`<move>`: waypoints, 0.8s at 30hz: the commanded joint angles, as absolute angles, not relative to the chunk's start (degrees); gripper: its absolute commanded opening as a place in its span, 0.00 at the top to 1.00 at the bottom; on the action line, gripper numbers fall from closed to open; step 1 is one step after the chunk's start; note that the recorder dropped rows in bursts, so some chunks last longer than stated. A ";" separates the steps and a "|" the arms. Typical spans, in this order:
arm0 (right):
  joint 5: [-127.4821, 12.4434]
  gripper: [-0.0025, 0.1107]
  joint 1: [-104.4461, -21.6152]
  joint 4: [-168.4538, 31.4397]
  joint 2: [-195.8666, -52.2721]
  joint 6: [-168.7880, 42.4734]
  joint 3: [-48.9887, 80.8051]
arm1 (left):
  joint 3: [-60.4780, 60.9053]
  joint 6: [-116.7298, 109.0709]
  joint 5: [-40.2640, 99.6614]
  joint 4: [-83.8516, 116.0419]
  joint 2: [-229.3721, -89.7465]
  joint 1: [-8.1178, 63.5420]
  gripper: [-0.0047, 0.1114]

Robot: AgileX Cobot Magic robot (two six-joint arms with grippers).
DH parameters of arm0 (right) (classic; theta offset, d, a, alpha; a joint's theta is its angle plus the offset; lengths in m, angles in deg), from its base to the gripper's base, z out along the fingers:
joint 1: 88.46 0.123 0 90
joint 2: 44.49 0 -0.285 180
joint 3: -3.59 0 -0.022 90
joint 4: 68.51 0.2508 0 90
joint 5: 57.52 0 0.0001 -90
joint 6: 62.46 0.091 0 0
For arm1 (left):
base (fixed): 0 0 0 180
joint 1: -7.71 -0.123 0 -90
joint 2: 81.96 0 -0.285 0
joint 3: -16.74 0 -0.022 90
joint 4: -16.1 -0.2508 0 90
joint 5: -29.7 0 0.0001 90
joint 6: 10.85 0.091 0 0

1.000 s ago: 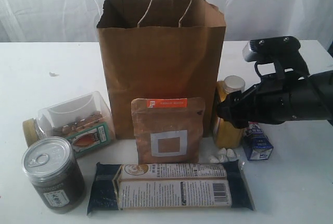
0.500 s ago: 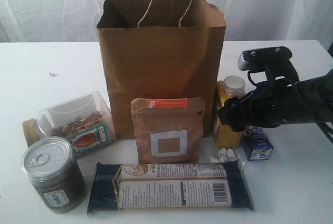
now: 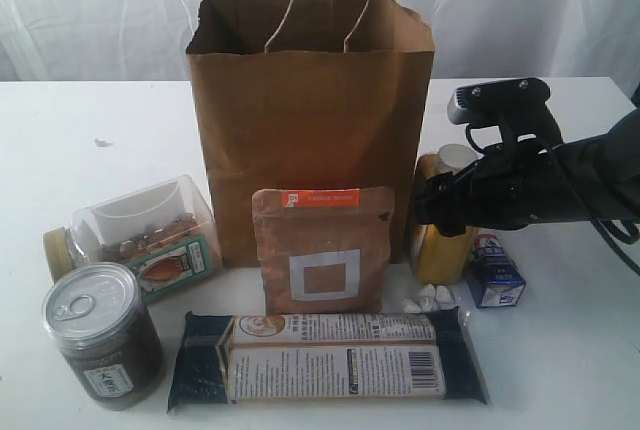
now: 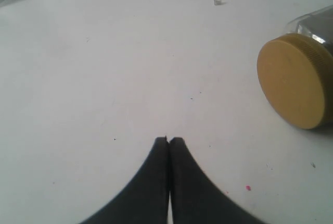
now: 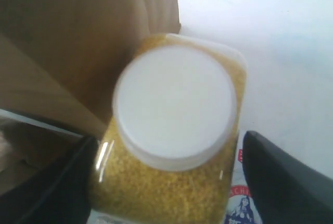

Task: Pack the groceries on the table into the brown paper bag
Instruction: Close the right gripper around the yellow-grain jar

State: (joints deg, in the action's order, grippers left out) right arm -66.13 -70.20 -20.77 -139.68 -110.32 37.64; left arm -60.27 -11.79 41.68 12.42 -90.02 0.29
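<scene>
Right gripper (image 5: 169,138) is spread wide, with its fingers (image 5: 283,179) on either side of the yellow white-capped bottle (image 5: 171,104), about level with its shoulder. Can't tell if the pads touch it, no clamp visible. The bottle stands upright on the table (image 3: 570,360), just beside the right wall of the brown paper bag (image 3: 310,120), with the small blue-white carton (image 3: 494,272) next to it on the other side. Left gripper (image 4: 168,141) is clenched tip to tip over bare tabletop, and the clear nut jar (image 4: 294,81) lies nearby, apart from it.
</scene>
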 commanded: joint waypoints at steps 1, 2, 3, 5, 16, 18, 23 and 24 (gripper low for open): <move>-65.10 0.37 -70.24 -20.79 -139.79 -111.52 37.45 | -60.48 -11.70 41.64 12.56 -89.75 0.43 0.96; -65.10 0.38 -70.24 -20.79 -139.79 -111.79 37.45 | -60.48 -11.70 41.64 12.56 -89.75 0.43 0.96; -65.21 0.39 -70.24 -20.79 -139.79 -111.91 37.45 | -60.48 -11.70 41.64 12.56 -89.75 0.43 0.96; -65.21 0.42 -70.24 -20.79 -139.79 -111.91 37.45 | -60.48 -11.70 41.64 12.56 -89.75 0.43 0.96; -65.21 0.76 -70.24 -20.79 -139.79 -111.91 37.45 | -60.48 -11.70 41.64 12.56 -89.75 0.43 0.96; -65.21 0.77 -70.24 -20.79 -139.79 -111.91 37.45 | -60.48 -11.70 41.64 12.56 -89.75 0.43 0.96; -65.21 0.77 -70.24 -20.79 -139.79 -111.91 37.45 | -60.48 -11.70 41.64 12.56 -89.75 0.43 0.96; -65.21 0.77 -70.24 -20.79 -139.79 -111.91 37.45 | -60.48 -11.70 41.64 12.56 -89.75 0.43 0.96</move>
